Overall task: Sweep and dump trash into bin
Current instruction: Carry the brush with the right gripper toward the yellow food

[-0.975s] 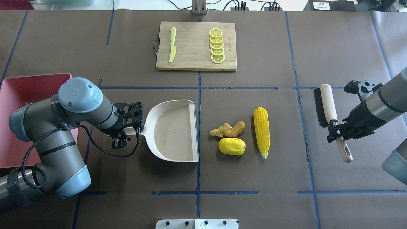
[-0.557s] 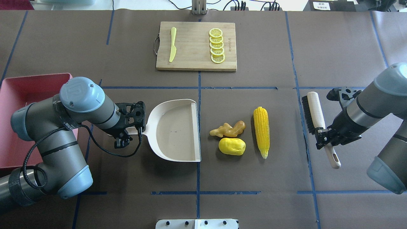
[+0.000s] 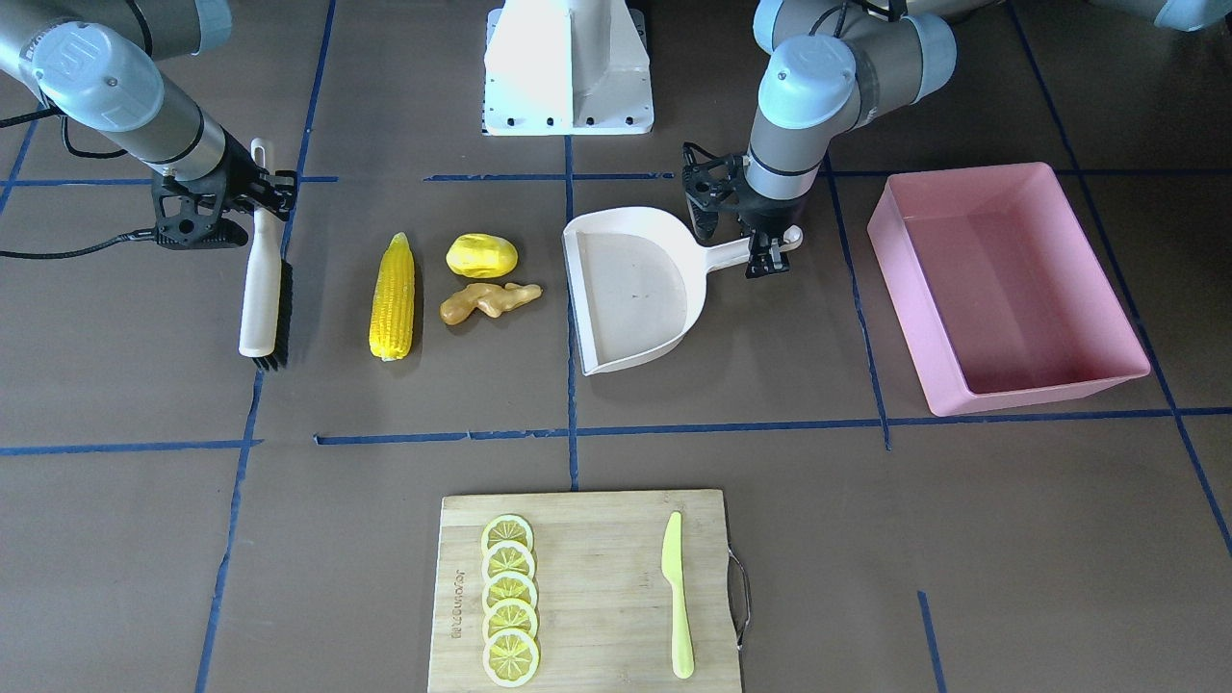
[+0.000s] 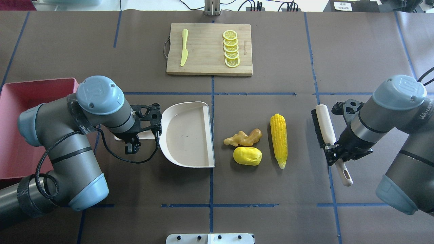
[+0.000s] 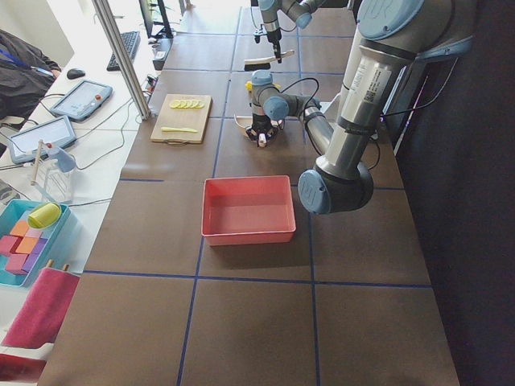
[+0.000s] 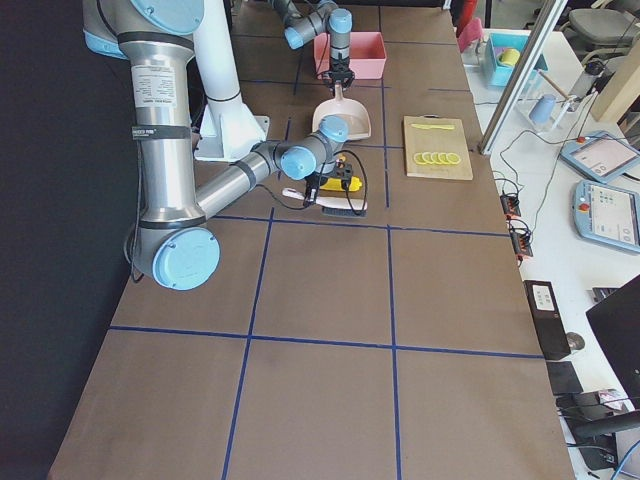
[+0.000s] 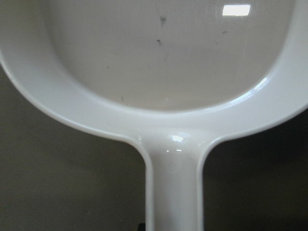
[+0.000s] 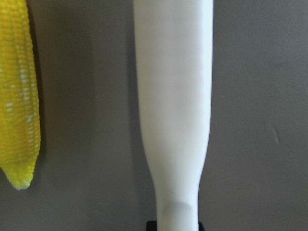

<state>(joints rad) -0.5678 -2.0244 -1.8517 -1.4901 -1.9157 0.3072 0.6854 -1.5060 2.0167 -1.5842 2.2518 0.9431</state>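
The trash lies mid-table: a yellow corn cob, a yellow potato lump and a tan ginger root. They also show in the front view: corn, potato, ginger. My left gripper is shut on the handle of a beige dustpan, whose open edge faces the trash. My right gripper is shut on the handle of a white brush, bristles facing the corn, a short gap away. The pink bin stands at the far left, partly hidden by my left arm.
A wooden cutting board at the back holds lemon slices and a yellow-green knife. The robot base stands at the near edge. Blue tape lines cross the brown table cover.
My right arm has carried the brush leftward, closer to the corn. My left arm has shifted the dustpan slightly right and farther back. The trash has not moved.
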